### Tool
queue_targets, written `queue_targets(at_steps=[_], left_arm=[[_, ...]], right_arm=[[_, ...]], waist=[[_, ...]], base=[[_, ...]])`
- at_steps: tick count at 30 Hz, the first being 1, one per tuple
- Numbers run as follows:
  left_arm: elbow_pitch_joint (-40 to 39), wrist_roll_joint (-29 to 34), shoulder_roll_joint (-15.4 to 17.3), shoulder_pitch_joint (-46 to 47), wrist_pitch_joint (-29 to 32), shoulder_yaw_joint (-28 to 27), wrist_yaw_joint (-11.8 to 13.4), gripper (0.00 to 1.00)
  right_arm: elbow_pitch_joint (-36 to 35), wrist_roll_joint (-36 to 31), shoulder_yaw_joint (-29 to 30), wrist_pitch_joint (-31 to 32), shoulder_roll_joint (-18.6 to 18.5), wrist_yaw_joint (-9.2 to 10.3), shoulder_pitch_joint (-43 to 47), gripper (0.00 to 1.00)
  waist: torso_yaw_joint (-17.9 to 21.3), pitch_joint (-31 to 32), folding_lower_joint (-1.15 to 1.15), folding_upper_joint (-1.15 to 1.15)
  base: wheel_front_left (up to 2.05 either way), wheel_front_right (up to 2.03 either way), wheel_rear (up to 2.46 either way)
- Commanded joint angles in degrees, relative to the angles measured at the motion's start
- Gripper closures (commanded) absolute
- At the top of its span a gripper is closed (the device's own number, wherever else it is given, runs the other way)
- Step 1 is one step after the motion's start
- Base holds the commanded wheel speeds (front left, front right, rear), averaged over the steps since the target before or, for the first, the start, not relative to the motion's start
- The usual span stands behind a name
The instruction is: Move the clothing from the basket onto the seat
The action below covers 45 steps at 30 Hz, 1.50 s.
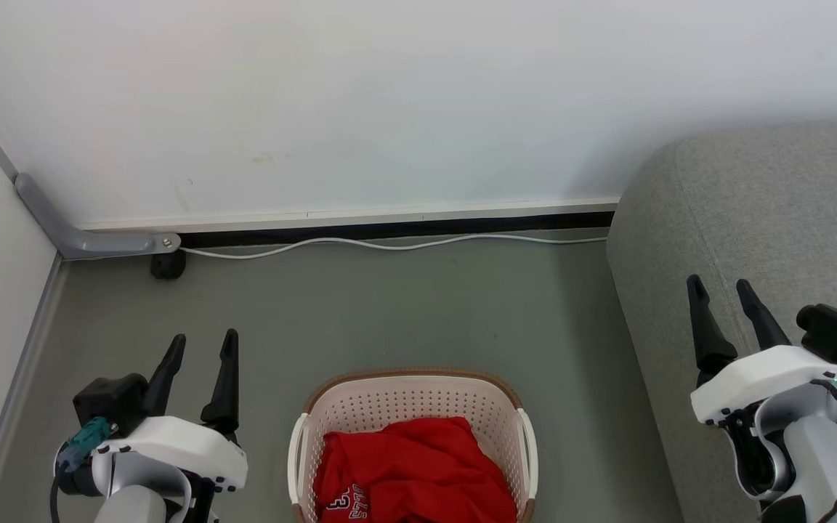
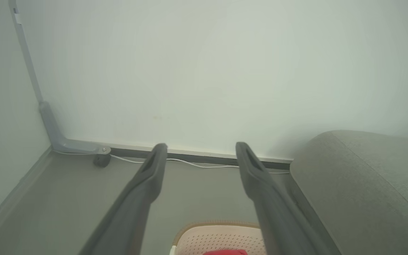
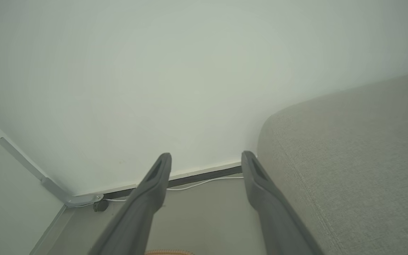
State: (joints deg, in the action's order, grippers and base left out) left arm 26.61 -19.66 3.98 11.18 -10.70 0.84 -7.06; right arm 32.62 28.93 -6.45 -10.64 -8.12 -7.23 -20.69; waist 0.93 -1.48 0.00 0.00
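At the lower left of the head view the left jaws stand wide apart and empty, above the floor (image 1: 389,312) just beside the basket (image 1: 404,401). The clothing (image 1: 418,465) lies bunched inside the basket, a red heap with white lettering at its near edge. It looks light, soft and limp, so it will likely sag and trail when lifted. A raised fold near the top of the heap seems the best place to pinch, deep enough to gather several layers. To the right stands the seat (image 1: 774,211), near the basket, and the right jaws hang over its edge, also wide and empty.
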Motion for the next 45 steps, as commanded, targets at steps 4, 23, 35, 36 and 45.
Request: queue_targets(at_steps=[4, 23, 35, 36, 45], left_arm=[[-1.10, 4.61, 0.92, 3.81, -1.60, -1.80, -0.36, 0.00], [0.36, 14.48, 0.63, 5.26, -4.30, -1.30, -0.43, 0.00], [1.64, 13.99, -0.13, 4.93, -4.30, -3.23, -0.43, 0.00], [1.64, 14.01, -0.16, 4.92, -4.30, -3.20, -0.43, 0.00], [1.48, 13.59, -0.39, 4.88, -4.30, -3.22, -0.43, 0.00]], right_arm=[[-0.34, -4.54, -1.49, -1.65, -1.02, -0.24, -3.16, 0.00], [1.74, -14.50, -3.26, -4.36, -1.85, -0.25, -5.69, 0.00], [1.36, -14.87, -0.87, -4.36, -1.23, -0.25, -5.10, 0.00], [1.34, -14.87, -0.83, -4.36, -1.23, -0.25, -5.07, 0.00], [0.40, -14.90, 0.00, -4.36, -0.95, -0.25, -5.20, 0.00]], waist=[[0.10, 0.01, 0.00, 0.00], [0.37, -0.22, 0.00, 0.00], [0.56, -0.19, 0.00, 0.00], [0.56, -0.18, 0.00, 0.00], [0.56, -1.21, 0.00, 0.00]], base=[[0.00, 0.00, 0.00], [0.00, 0.00, 0.00], [0.00, 0.00, 0.00], [0.00, 0.00, 0.00], [0.00, 0.00, 0.00]])
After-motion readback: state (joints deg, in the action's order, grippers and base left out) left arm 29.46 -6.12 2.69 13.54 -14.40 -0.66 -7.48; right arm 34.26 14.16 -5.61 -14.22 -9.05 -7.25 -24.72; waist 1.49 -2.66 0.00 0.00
